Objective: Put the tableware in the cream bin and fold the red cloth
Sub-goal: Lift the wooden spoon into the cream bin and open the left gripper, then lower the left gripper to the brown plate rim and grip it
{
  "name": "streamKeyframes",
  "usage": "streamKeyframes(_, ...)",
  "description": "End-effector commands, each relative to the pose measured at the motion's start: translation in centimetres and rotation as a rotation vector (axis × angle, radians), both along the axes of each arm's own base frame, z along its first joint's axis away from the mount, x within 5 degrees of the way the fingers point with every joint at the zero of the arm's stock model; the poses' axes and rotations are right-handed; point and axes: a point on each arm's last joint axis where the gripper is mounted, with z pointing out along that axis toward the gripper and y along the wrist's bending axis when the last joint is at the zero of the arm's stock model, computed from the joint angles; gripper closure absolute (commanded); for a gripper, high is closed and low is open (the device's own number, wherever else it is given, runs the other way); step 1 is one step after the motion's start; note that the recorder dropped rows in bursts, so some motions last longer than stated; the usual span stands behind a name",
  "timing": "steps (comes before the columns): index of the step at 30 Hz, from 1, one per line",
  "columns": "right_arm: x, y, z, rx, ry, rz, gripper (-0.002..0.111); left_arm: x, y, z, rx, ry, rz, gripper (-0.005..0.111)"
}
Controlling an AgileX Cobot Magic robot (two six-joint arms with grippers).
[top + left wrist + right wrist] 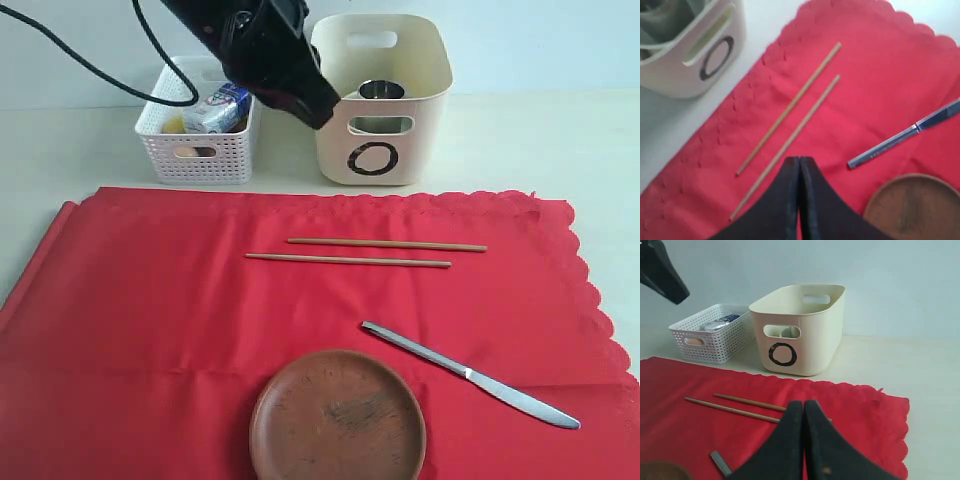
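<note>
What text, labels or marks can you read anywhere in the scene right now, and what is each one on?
"O": a large black mark on the front wall of the cream bin, below its handle cut-out.
Print on the milk carton in the white lattice basket: blue and white, too blurred to read.
No other writing shows in any view.

Bright, even light with barely any shadow.
The exterior view is sharp: the knife (471, 375) glints along its blade, the steel cup (381, 91) shines inside the cream bin (425, 120), and the plate (338, 415) casts only a thin dark rim on the red cloth (150, 300). The left wrist view is blurred all over, the chopsticks (789, 109) soft-edged. In the right wrist view the right gripper (804, 407), up close, is out of focus; the bin behind is crisper.
</note>
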Motion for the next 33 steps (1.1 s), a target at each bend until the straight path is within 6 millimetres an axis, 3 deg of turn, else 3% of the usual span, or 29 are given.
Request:
streamKeyframes(1,0.0,0.0,-0.1,0.001,-0.005,0.001,0.108,-1.3,0.7,-2.3,0.067,0.114,-0.023,0.106)
streamKeyframes(9,0.0,0.0,-0.1,0.001,-0.005,0.001,0.108,-3.2,1.5,-7.3,0.096,0.210,-0.036,0.106)
streamKeyframes(13,0.0,0.0,-0.1,0.001,-0.005,0.001,0.108,-4.7,1.2,-8.3,0.104,0.204,-0.059,0.106)
streamKeyframes(23,0.0,0.0,-0.1,0.001,-0.005,0.001,0.108,-9.0,-1.9,-10.3,0.118,0.203,-0.174,0.106)
streamKeyframes(33,0.0,0.0,-0.1,0.001,-0.005,0.001,0.108,-9.4,-3.1,-12.8,0.128,0.281,-0.168,0.105)
